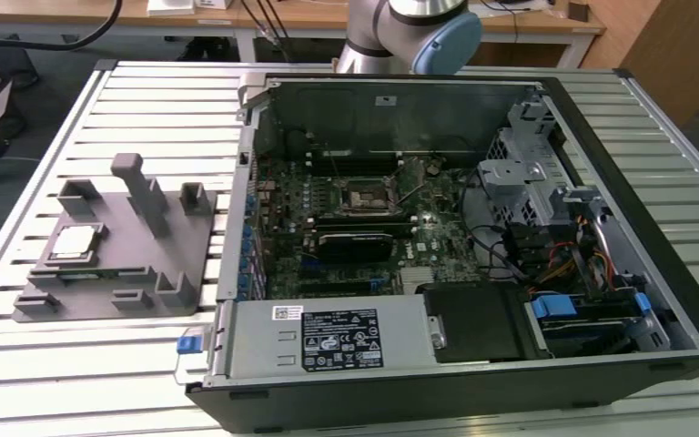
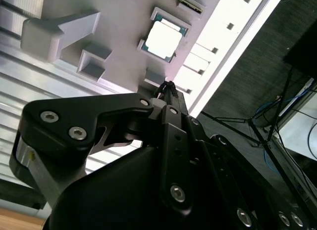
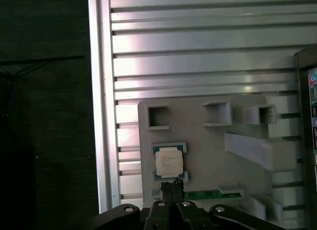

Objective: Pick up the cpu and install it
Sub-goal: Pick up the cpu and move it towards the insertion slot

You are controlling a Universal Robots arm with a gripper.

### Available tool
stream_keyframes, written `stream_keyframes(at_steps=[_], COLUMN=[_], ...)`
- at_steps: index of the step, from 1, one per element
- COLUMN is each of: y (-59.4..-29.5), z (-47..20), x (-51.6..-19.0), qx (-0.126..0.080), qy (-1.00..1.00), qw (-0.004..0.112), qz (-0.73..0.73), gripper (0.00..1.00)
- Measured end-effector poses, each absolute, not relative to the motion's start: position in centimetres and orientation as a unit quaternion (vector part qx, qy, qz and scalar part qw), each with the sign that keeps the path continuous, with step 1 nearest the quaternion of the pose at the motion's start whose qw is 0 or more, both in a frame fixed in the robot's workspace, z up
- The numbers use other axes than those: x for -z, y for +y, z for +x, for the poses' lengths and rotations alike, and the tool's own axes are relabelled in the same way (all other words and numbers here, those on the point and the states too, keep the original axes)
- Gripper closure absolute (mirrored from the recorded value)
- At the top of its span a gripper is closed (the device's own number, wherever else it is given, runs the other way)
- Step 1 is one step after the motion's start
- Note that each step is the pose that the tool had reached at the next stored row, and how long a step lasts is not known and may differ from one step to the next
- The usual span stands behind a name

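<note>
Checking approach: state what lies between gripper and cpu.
In the first wrist view, only the pocket rim of the grey plastic fixture separates the black gripper from the small square silvery cpu.

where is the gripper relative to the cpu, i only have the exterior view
Observer: In the first wrist view the gripper hangs above the grey fixture, its tips lined up just beside the cpu.
Operator: open or shut
Observer: Shut, with nothing held.
Operator: anything beside the cpu
Observer: A green circuit board strip lies in a fixture slot next to it.
</note>
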State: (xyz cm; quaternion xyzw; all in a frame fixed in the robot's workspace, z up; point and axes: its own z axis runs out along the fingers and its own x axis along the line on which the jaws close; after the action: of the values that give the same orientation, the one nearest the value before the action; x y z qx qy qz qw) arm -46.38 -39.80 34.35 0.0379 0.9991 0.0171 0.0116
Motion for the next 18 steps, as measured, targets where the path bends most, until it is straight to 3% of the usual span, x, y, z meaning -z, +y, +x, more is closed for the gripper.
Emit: stream_keyframes(at_steps=[18], y=[-39.9], z=[-46.4], x=[-32.7], qx=[-0.017], qy=[0.999], qw=[0.012], qz=[0.038], gripper=[0.89])
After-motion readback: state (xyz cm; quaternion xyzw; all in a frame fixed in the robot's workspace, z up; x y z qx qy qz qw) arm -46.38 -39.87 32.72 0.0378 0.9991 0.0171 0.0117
